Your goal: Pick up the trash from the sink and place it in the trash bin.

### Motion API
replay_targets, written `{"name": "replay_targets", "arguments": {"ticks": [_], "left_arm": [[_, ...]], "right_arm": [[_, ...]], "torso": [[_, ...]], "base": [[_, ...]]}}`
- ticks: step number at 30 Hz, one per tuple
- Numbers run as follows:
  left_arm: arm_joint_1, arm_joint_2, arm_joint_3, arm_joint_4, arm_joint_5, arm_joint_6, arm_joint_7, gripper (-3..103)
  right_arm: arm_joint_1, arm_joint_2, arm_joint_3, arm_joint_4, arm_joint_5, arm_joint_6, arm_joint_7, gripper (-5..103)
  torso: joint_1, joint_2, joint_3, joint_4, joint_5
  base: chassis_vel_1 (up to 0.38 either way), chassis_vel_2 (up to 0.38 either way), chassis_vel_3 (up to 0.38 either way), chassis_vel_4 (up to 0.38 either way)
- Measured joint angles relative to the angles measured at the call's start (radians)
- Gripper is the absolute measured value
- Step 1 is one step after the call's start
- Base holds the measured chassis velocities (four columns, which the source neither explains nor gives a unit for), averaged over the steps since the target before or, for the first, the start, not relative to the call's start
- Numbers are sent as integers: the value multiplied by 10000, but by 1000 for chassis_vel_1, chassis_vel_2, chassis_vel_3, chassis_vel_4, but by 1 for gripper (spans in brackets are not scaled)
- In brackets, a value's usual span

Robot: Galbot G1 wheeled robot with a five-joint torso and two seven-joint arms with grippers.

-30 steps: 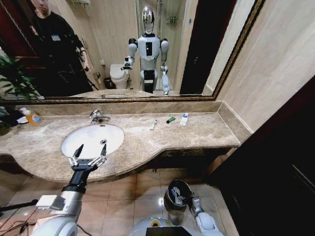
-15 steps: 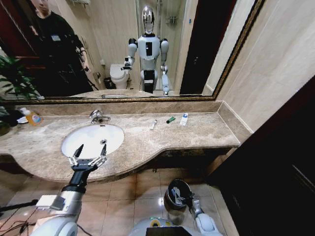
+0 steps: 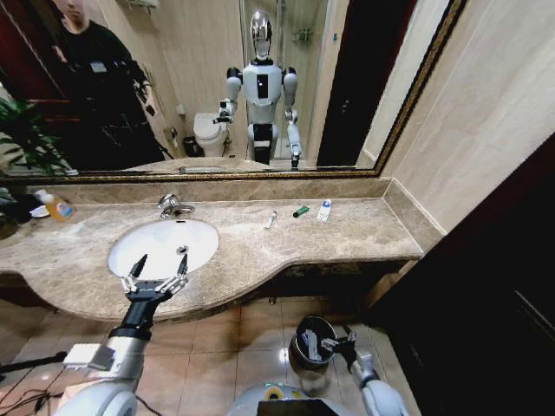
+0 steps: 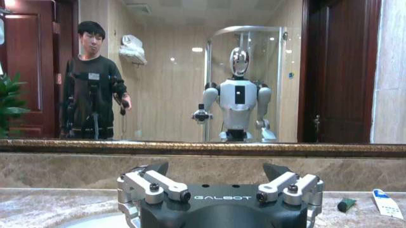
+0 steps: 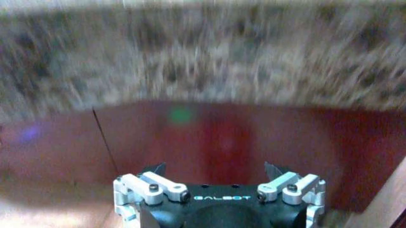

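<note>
The white oval sink (image 3: 163,245) is set in the beige vanity top, with a chrome tap (image 3: 173,205) behind it. My left gripper (image 3: 156,273) hovers open over the basin's near rim, holding nothing. The trash lies on the counter right of the basin: a small white tube (image 3: 270,219), a tiny green piece (image 3: 300,211) and a white flat carton (image 3: 323,210). In the left wrist view the green piece (image 4: 345,204) and the carton (image 4: 387,203) lie beyond the left gripper (image 4: 216,168). The black trash bin (image 3: 312,340) stands on the floor. My right gripper (image 3: 338,344) is beside its rim, and in the right wrist view this gripper (image 5: 216,171) is open with nothing in it.
An orange-labelled bottle (image 3: 56,206) stands at the counter's far left beside a plant (image 3: 22,139). A big mirror (image 3: 217,87) backs the counter. Dark cabinet fronts (image 5: 216,137) run under the counter edge, and a dark door (image 3: 486,295) is on the right.
My right gripper has risen from over the bin's mouth and moved a little to the right. The left arm and the items on the counter have not moved.
</note>
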Motion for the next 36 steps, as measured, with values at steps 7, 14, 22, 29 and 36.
{"name": "replay_targets", "arguments": {"ticks": [7, 14, 22, 29, 36], "left_arm": [[0, 0, 0, 0, 0, 0, -1, 100], [0, 0, 0, -1, 0, 0, 3, 100], [0, 0, 0, 0, 0, 0, 0, 100], [1, 0, 0, 0, 0, 0, 0, 100], [0, 0, 0, 0, 0, 0, 0, 100]], "right_arm": [[-1441, -258, 203, 2727, 527, -1, 269, 100], [-821, -373, 124, 5285, 803, -1869, 1115, 100], [1867, -1574, -303, 5381, 1897, -3715, 2312, 100], [4030, -2396, -677, 4051, 3035, -4427, 2716, 100], [5947, -3061, -1081, 2458, 3884, -4557, 2736, 100]], "torso": [[-1, 1, 0, -1, -3], [-1, 1, 0, -1, -1], [1, 0, 1, 1, -1], [1, 0, 2, 0, -1], [1, 0, 2, 0, -2]], "base": [[0, 0, 0, 0], [0, 0, 0, 0], [0, 0, 0, 0], [0, 0, 0, 0], [0, 0, 0, 0]]}}
